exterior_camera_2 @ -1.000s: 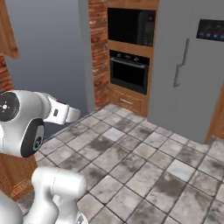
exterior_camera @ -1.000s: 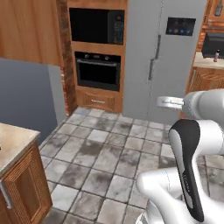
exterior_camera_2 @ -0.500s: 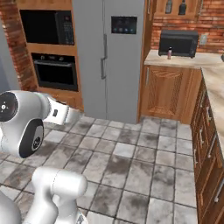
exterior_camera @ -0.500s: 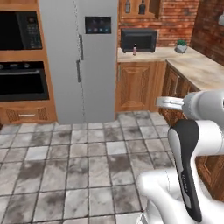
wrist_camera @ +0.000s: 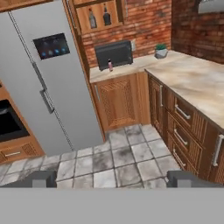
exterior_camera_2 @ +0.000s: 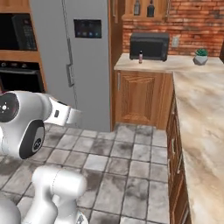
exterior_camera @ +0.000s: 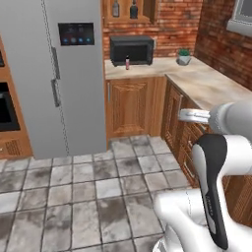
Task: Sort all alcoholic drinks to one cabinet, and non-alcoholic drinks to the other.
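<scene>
Kitchen corner seen past the empty, spread hand.
Two liquor bottles stand in an open wall cabinet; one pink bottle stands on the tabletop before a microwave.

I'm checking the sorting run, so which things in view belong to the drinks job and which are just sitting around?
Job things:
open wall cabinet
clear-grey liquor bottle on its shelf
dark liquor bottle beside it
small pink bottle on the counter

Just lying about:
black microwave
potted plant
fridge
</scene>
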Motion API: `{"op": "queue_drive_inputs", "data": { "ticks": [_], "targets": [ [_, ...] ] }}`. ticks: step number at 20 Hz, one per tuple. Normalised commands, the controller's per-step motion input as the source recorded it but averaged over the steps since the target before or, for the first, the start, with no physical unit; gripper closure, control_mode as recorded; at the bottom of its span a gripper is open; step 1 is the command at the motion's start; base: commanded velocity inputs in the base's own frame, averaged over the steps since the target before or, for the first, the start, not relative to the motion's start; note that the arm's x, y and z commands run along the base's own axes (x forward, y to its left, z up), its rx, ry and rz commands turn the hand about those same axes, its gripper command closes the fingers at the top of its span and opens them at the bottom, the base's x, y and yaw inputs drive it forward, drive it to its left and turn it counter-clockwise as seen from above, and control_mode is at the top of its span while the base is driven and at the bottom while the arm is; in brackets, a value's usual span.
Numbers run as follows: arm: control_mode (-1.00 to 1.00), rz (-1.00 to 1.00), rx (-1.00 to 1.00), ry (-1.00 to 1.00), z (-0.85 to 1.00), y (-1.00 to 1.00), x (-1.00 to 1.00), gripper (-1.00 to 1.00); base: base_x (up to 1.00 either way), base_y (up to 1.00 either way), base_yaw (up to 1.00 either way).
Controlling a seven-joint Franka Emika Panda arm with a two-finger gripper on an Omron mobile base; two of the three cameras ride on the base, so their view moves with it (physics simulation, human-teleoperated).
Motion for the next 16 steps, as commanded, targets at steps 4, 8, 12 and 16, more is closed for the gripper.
{"op": "queue_drive_inputs", "data": {
  "ticks": [4, 8, 12, 16],
  "targets": [
    [1.00, 0.00, 0.00, 0.00, 0.00, 0.00, 0.00, -1.00, 1.00, -0.69, -0.11],
    [1.00, 0.00, 0.00, 0.00, 0.00, 0.00, 0.00, -1.00, 1.00, -0.37, -0.20],
    [1.00, 0.00, 0.00, 0.00, 0.00, 0.00, 0.00, -1.00, 1.00, -0.05, -0.08],
    [1.00, 0.00, 0.00, 0.00, 0.00, 0.00, 0.00, -1.00, 1.00, -0.05, 0.00]
  ]
}}
